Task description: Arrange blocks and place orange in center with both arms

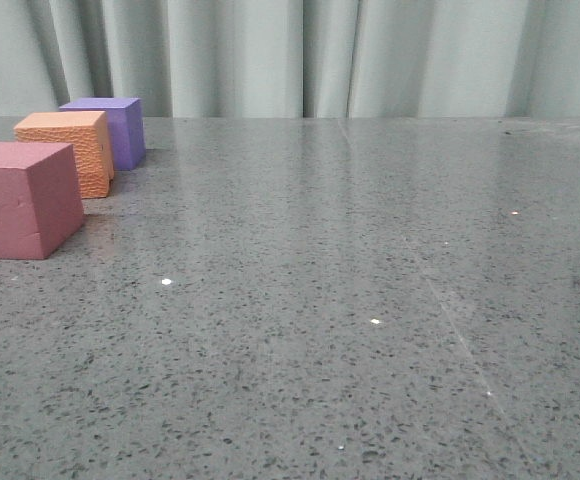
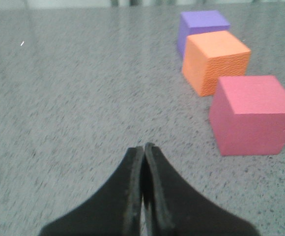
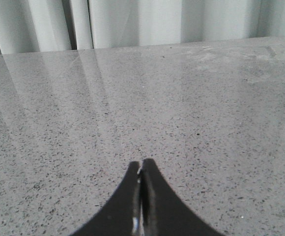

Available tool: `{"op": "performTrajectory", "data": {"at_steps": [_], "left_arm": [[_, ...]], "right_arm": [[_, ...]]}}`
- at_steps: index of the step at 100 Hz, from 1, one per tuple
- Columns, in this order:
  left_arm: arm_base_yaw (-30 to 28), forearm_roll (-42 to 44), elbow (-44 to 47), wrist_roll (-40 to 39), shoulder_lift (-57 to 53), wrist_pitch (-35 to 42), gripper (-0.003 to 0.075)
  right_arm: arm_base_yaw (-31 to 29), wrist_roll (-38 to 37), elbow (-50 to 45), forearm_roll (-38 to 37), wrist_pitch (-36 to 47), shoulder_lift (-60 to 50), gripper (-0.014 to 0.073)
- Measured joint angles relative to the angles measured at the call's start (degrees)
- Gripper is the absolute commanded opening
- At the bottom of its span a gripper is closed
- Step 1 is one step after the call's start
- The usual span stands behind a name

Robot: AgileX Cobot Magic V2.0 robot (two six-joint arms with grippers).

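Three blocks sit in a line on the grey speckled table [image 1: 370, 300], far left side in the front view: pink-red cube [image 1: 22, 198] nearest the camera, orange cube [image 1: 68, 150] in the middle, purple cube [image 1: 108, 128] farthest back. Orange is already between the other two, so the centre placement looks done, judging from the layout alone. Orange and purple appear to touch or nearly touch; a small gap or shadow shows between orange and pink-red, cannot tell if they touch. The row looks roughly straight, faces not perfectly flush.

Left gripper [image 2: 144, 147] has its fingers pressed together, holding nothing, hovering over bare table beside the row, near the pink-red cube. Right gripper [image 3: 141, 163] likewise has fingers together, nothing held, over bare table with no blocks in its view. Neither arm shows in the front view.

What is left: little or nothing visible; perhaps a tidy-up of alignment, or the arms retreat. That is a judgement only.

Containers: none in any view. No tray, bowl or box; blocks rest directly on the table. Curtain [image 1: 300, 55] hangs behind the table.
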State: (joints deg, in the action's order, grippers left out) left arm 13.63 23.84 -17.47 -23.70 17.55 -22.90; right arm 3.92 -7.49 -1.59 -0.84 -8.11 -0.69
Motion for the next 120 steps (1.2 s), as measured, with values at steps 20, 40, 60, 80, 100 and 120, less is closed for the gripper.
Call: {"op": "performTrajectory", "data": {"at_steps": [20, 40, 60, 80, 100, 120], "left_arm": [[-6.37, -6.10, 8.07, 6.89, -3.32, 15.43, -0.0019], [-6.73, -7.02, 14.83, 7.45, -11.87, 19.19, -0.0019], [-6.73, -8.24, 17.17, 7.50, -17.81, 20.80, -0.0019], [-6.73, -8.24, 17.17, 7.50, -17.81, 23.20, -0.0019], [-6.73, -8.24, 17.17, 7.59, -17.81, 23.41, -0.0019], [-6.73, -8.24, 17.17, 7.59, -17.81, 23.41, -0.0019]], "right_arm": [[0.00, 0.00, 0.00, 0.00, 0.00, 0.00, -0.0068], [0.00, 0.00, 0.00, 0.00, 0.00, 0.00, -0.0068], [0.00, 0.00, 0.00, 0.00, 0.02, 0.00, -0.0068], [0.00, 0.00, 0.00, 0.00, 0.02, 0.00, -0.0068], [0.00, 0.00, 0.00, 0.00, 0.02, 0.00, -0.0068], [0.00, 0.00, 0.00, 0.00, 0.02, 0.00, -0.0068]]}}
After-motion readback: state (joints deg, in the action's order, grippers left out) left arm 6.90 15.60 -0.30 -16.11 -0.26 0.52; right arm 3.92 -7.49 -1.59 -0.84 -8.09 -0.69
